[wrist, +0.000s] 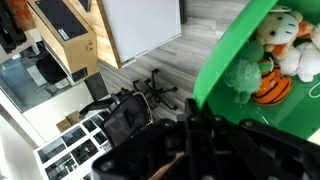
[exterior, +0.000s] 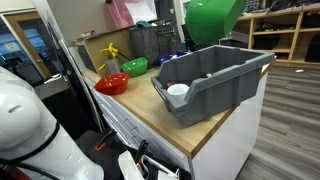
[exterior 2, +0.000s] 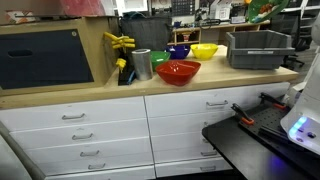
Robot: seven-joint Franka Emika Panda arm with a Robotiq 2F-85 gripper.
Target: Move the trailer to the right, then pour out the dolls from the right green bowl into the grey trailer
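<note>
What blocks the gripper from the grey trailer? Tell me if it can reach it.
Probably yes. The gripper, shut on the green bowl, hangs above the grey trailer; its top is open and nothing shows between them. A white cup and two small items sit inside.

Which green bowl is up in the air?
The green bowl tilted in the air above the grey trailer; the other green bowl sits on the counter beside the red bowl.

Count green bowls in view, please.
2: raised green bowl above the grey trailer; second green bowl on the counter beside the red bowl. Others could hide behind the trailer.
</note>
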